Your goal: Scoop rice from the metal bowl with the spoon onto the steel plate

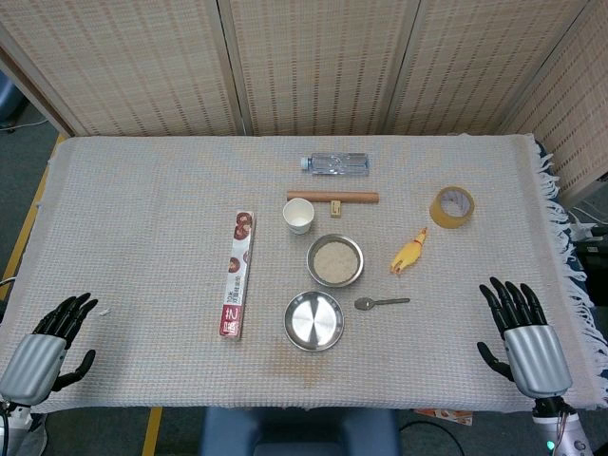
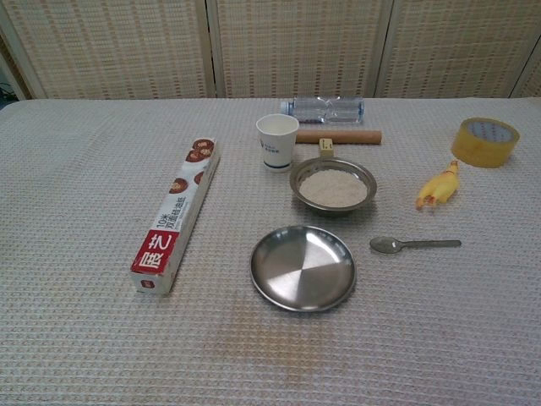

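White rice (image 2: 333, 187), yellow tape roll (image 2: 484, 141), red-and-white box (image 2: 175, 216), beige woven cloth (image 2: 76, 211)

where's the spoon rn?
The spoon lies flat on the table right of the steel plate, below the metal bowl, handle pointing toward the right hand; neither hand touches it.

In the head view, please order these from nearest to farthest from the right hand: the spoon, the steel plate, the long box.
Measured from the right hand in the head view:
1. The spoon, just right of the plate.
2. The steel plate, at the table's front centre.
3. The long box, left of the plate.
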Robot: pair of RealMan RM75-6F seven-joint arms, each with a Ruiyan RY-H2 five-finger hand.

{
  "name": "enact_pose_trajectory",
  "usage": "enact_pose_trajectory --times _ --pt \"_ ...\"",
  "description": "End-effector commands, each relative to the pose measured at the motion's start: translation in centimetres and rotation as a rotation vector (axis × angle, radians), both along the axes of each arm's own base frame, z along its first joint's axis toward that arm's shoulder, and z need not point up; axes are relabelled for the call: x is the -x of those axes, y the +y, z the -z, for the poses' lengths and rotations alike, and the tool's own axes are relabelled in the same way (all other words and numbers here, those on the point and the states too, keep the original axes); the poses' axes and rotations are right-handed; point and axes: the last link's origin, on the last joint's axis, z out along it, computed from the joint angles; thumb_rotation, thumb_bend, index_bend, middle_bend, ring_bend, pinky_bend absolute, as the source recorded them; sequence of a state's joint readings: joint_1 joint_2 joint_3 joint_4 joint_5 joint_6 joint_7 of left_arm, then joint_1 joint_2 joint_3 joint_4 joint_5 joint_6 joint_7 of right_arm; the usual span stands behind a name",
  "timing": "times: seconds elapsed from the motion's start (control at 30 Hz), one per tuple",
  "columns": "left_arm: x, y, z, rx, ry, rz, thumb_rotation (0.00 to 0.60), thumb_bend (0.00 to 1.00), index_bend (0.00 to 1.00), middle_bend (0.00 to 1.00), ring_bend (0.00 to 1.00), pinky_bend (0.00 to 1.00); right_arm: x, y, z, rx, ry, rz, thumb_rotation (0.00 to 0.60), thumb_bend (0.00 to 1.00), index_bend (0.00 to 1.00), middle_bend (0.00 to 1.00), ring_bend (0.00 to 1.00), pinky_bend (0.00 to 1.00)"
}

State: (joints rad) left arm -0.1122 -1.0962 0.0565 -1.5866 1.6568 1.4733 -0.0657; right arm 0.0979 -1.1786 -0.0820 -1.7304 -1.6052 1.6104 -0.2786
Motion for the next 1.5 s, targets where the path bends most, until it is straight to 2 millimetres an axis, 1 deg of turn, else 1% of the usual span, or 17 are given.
enact_pose_trajectory --times 0.03,0.13,0.2,0.3,0.37,0.43,0.47,0.6,0.73,0.8,0.93,1.17,1.33,1.5 --pt "0.0 0.1 0.1 0.006 -0.001 -0.008 0.600 0.42 0.00 0.00 0.00 0.16 0.0 -0.3 0.5 -0.014 -0.018 -0.007 0.600 0.18 0.02 0.00 0.00 0.00" --pt "0.0 0.2 0.1 0.007 -0.003 -0.015 0.600 0.42 0.00 0.00 0.00 0.16 0.1 -0.7 0.9 -0.029 -0.025 -0.007 0.600 0.18 0.06 0.00 0.00 0.00" --pt "0.0 0.2 0.1 0.009 -0.001 -0.018 0.600 0.42 0.00 0.00 0.00 0.16 0.2 -1.0 1.6 -0.055 -0.020 -0.007 0.600 0.18 0.07 0.00 0.00 0.00" --pt "-0.1 0.1 0.1 0.012 -0.006 -0.017 0.600 0.42 0.00 0.00 0.00 0.16 -0.3 -2.2 3.2 -0.099 -0.009 -0.024 0.600 0.18 0.09 0.00 0.00 0.00" --pt "-0.1 0.1 0.3 0.021 -0.013 -0.017 0.600 0.42 0.00 0.00 0.00 0.16 -1.0 -3.4 4.6 -0.125 0.011 -0.047 0.600 0.19 0.13 0.00 0.00 0.00" --pt "-0.4 0.0 0.3 0.030 -0.024 -0.009 0.600 0.42 0.00 0.00 0.00 0.16 -1.5 -4.7 6.0 -0.144 0.049 -0.058 0.600 0.20 0.21 0.00 0.00 0.00" --pt "-0.5 -0.1 0.3 0.033 -0.028 -0.001 0.600 0.42 0.00 0.00 0.00 0.16 -1.8 -5.5 6.9 -0.158 0.071 -0.059 0.600 0.20 0.24 0.00 0.00 0.00" --pt "-0.7 -0.4 0.3 0.045 -0.038 0.021 0.600 0.42 0.00 0.00 0.00 0.16 -3.0 -7.8 9.9 -0.219 0.098 -0.058 0.600 0.24 0.35 0.00 0.00 0.00" --pt "-0.4 -0.3 0.2 0.050 -0.043 0.005 0.600 0.42 0.00 0.00 0.00 0.16 -4.0 -9.4 12.4 -0.244 0.123 -0.061 0.600 0.27 0.42 0.00 0.00 0.00" --pt "-0.3 -0.4 0.0 0.053 -0.049 0.006 0.600 0.42 0.00 0.00 0.00 0.16 -4.2 -10.2 13.8 -0.250 0.125 -0.048 0.600 0.28 0.44 0.00 0.00 0.00" --pt "-0.4 -0.4 -0.2 0.054 -0.058 0.010 0.600 0.42 0.00 0.00 0.00 0.16 -4.5 -11.2 15.6 -0.259 0.125 -0.033 0.600 0.29 0.45 0.00 0.00 0.00" --pt "-0.2 -0.2 -0.1 0.062 -0.057 0.004 0.600 0.42 0.00 0.00 0.00 0.16 -4.6 -12.3 17.4 -0.275 0.144 -0.013 0.600 0.32 0.47 0.00 0.00 0.00" --pt "-0.1 -0.1 -0.1 0.064 -0.053 -0.003 0.600 0.43 0.00 0.00 0.00 0.16 -4.3 -12.8 17.7 -0.278 0.143 0.004 0.600 0.35 0.48 0.00 0.00 0.00" --pt "-0.1 -0.1 0.0 0.064 -0.050 -0.006 0.600 0.44 0.00 0.00 0.00 0.17 -4.1 -12.9 17.8 -0.282 0.149 0.007 0.600 0.35 0.49 0.00 0.00 0.00"
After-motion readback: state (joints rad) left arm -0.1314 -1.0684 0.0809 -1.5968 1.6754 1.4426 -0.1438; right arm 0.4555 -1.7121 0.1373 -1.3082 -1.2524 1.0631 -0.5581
